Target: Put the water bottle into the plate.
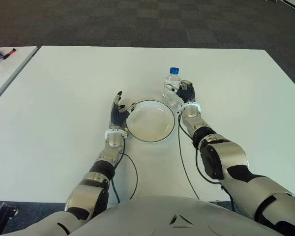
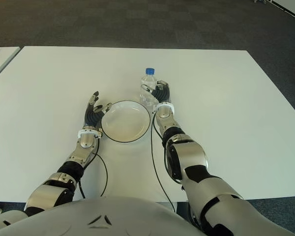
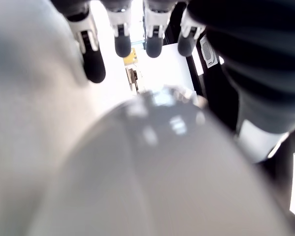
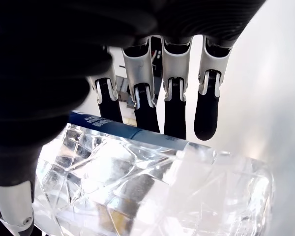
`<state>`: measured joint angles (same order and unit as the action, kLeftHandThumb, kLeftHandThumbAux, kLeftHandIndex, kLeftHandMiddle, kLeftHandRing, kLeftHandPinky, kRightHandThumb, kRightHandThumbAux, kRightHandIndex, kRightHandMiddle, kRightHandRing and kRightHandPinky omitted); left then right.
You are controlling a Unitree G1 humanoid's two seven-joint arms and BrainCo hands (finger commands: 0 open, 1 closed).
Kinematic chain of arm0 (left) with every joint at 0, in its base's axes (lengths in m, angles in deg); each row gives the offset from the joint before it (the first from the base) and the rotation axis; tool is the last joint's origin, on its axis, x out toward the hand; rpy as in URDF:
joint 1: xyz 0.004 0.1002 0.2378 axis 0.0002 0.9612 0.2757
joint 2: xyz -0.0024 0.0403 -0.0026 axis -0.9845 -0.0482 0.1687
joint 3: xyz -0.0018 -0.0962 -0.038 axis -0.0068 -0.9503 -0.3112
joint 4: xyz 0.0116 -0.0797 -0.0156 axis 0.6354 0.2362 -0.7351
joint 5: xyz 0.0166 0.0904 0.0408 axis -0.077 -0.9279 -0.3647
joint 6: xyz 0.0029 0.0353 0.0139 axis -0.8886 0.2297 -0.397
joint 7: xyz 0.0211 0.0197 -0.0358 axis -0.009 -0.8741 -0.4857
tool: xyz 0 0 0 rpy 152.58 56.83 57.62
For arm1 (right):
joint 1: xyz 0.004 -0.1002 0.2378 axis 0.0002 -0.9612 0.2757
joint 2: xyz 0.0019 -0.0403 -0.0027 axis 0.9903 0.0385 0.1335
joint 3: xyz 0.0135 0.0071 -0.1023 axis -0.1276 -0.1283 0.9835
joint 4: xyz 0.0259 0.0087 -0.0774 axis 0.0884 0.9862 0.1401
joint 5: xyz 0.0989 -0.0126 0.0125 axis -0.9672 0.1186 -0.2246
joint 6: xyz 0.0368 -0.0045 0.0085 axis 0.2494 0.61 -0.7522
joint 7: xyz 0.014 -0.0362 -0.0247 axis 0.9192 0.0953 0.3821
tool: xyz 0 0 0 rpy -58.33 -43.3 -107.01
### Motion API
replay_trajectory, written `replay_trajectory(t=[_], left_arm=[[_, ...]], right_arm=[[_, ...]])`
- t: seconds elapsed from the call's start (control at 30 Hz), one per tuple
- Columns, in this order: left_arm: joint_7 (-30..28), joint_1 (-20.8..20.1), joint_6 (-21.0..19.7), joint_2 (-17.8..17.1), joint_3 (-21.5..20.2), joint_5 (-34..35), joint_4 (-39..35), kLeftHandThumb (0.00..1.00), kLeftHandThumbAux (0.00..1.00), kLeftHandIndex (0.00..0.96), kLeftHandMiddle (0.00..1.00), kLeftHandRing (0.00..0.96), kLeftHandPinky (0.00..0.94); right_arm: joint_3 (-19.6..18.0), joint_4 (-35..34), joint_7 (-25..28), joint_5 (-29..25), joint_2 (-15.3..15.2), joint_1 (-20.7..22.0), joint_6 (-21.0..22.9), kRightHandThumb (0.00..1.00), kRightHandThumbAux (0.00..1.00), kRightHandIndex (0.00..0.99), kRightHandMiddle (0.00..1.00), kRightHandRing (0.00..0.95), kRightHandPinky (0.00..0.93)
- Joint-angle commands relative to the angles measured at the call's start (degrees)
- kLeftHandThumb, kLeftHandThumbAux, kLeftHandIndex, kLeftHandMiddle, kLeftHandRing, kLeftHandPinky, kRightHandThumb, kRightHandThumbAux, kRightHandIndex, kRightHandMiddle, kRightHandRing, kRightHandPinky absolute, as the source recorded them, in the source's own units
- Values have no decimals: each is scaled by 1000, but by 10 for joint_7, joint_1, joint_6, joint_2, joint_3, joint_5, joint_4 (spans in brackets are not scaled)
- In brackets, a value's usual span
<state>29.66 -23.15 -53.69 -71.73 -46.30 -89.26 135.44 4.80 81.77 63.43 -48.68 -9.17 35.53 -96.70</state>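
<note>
A clear water bottle point(image 1: 172, 86) with a blue cap stands upright on the white table point(image 1: 64, 93), just behind the right rim of the white plate point(image 1: 150, 123). My right hand point(image 1: 185, 92) is right beside the bottle, on its right. In the right wrist view the bottle point(image 4: 152, 187) fills the space before the palm. The fingers point(image 4: 174, 105) are curled in against it and the thumb is on its other side. My left hand point(image 1: 119, 110) shows at the plate's left rim with its fingers point(image 3: 122, 34) spread, holding nothing.
A second white table point(image 1: 5, 64) at the far left carries small items. Black cables point(image 1: 184, 157) trail from both wrists across the table towards me. Dark carpet lies beyond the table's far edge.
</note>
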Motion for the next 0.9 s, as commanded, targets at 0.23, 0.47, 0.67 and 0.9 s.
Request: replay_trajectory(t=[0.23, 0.47, 0.67, 0.9], left_arm=[[-5, 39, -34, 14, 6, -1, 53, 226, 622, 28, 3, 0, 0], [-6, 38, -33, 14, 7, -1, 54, 228, 623, 27, 2, 0, 0], [-4, 36, -33, 15, 8, -3, 55, 228, 634, 28, 3, 0, 0], [-3, 35, -33, 15, 8, -3, 57, 229, 637, 29, 5, 0, 0]], right_arm=[[-14, -24, 14, -26, 9, 7, -35, 922, 662, 402, 518, 509, 500], [-22, -35, 20, -33, 16, 4, -49, 948, 658, 408, 512, 469, 491], [-17, -44, 12, -28, 16, 3, -50, 951, 656, 418, 507, 459, 495], [-20, -48, 22, -34, 17, 1, -55, 953, 655, 433, 498, 455, 511]])
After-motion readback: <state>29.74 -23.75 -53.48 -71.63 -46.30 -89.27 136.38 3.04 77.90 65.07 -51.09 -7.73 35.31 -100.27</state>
